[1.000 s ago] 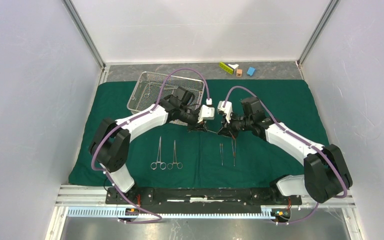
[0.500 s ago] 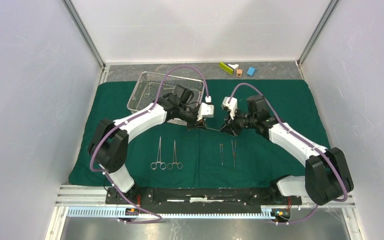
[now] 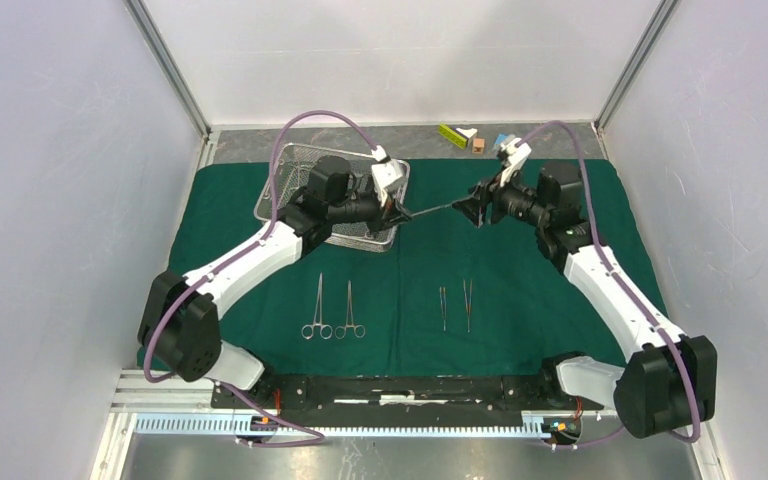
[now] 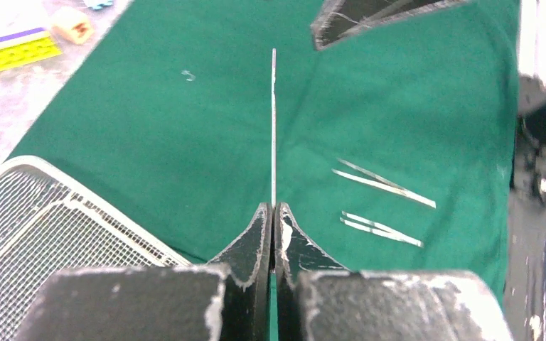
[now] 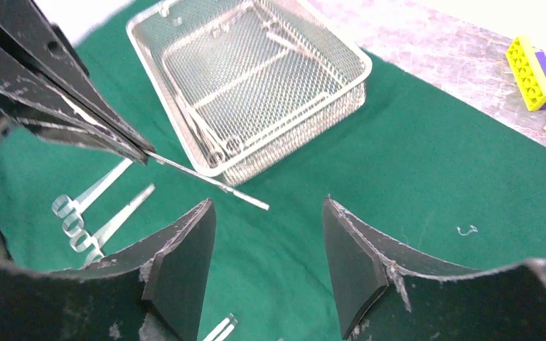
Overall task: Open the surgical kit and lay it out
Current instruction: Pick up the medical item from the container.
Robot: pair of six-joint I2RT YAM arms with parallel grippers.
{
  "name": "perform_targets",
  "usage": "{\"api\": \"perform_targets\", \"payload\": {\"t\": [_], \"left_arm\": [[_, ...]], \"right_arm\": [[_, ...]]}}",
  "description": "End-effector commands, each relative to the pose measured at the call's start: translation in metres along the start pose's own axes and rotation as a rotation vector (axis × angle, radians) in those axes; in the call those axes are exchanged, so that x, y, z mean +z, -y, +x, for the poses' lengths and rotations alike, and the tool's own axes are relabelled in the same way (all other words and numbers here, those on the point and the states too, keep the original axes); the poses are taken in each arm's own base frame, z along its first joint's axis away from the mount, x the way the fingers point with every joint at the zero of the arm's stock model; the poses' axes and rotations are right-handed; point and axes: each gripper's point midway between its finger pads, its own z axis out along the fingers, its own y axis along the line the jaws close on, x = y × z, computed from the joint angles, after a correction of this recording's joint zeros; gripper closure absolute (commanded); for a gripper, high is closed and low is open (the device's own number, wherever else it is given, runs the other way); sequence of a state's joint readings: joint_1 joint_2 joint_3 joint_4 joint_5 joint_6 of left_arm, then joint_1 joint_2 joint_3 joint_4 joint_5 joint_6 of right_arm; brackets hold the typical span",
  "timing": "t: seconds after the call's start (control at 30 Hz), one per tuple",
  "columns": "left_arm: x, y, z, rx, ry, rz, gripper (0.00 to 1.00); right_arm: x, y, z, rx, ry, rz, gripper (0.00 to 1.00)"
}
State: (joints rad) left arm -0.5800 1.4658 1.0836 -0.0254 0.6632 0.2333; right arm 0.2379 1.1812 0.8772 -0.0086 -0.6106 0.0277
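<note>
1. L end effector [image 3: 397, 212]: fingers [image 4: 256, 231] pressed together, pinching one end of a slim steel instrument [image 3: 430, 209]. It is seen edge-on, so can't tell if it's tweezers or a probe.
2. Instrument is off the cloth, approx level, and points from L end effector toward R end effector [image 3: 472, 208].
3. R end effector: fingers [image 5: 185, 270] spread wide, nothing between them. Instrument tip [image 5: 259, 206] is just in front of the gap and touches neither finger.
4. Kit cloth [image 3: 520, 300]: dark green, spread flat over most of the surface.
5. Wire-mesh tray [image 3: 268, 185]: on cloth at back-left, upright. L end effector hovers over its near-right corner. R wrist view shows thin steel items lying inside the tray, too small to ID.
6. Two ring-handled clamps [image 3: 317, 305] [image 3: 349, 308]: flat on cloth, near edge, left of centre, side by side, rings toward the arm bases.
7. Two tweezers [image 3: 443, 308] [image 3: 468, 303]: flat on cloth, right of centre, roughly parallel, apart from the clamps.
8. Off the cloth at the back, on bare grey surface [image 3: 560, 140]: yellow-green block [image 3: 451, 135], brown block [image 3: 478, 144] and blue block [image 3: 501, 140], the blue one partly behind R wrist.
</note>
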Motion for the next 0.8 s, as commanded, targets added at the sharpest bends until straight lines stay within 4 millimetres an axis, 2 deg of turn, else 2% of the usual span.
{"api": "perform_targets", "payload": {"t": [0.0,0.13,0.3,0.57,0.77], "left_arm": [[-0.010,-0.020,-0.052,-0.208,0.180,-0.179,0.98],[-0.009,-0.034,-0.050,-0.296,0.202,-0.275,0.98],[-0.001,-0.039,-0.041,-0.323,0.192,-0.331,0.98],[0.011,-0.041,-0.034,-0.315,0.159,-0.399,0.98],[0.018,-0.039,-0.033,-0.279,0.129,-0.424,0.98]], "right_arm": [[0.002,-0.005,-0.049,0.265,0.152,-0.048,0.35],[0.007,-0.011,-0.064,0.415,0.207,-0.122,0.28],[0.016,-0.012,-0.064,0.564,0.248,-0.178,0.21],[0.034,-0.004,-0.032,0.692,0.194,-0.142,0.21],[0.047,-0.009,-0.024,0.733,0.168,-0.175,0.25]]}}
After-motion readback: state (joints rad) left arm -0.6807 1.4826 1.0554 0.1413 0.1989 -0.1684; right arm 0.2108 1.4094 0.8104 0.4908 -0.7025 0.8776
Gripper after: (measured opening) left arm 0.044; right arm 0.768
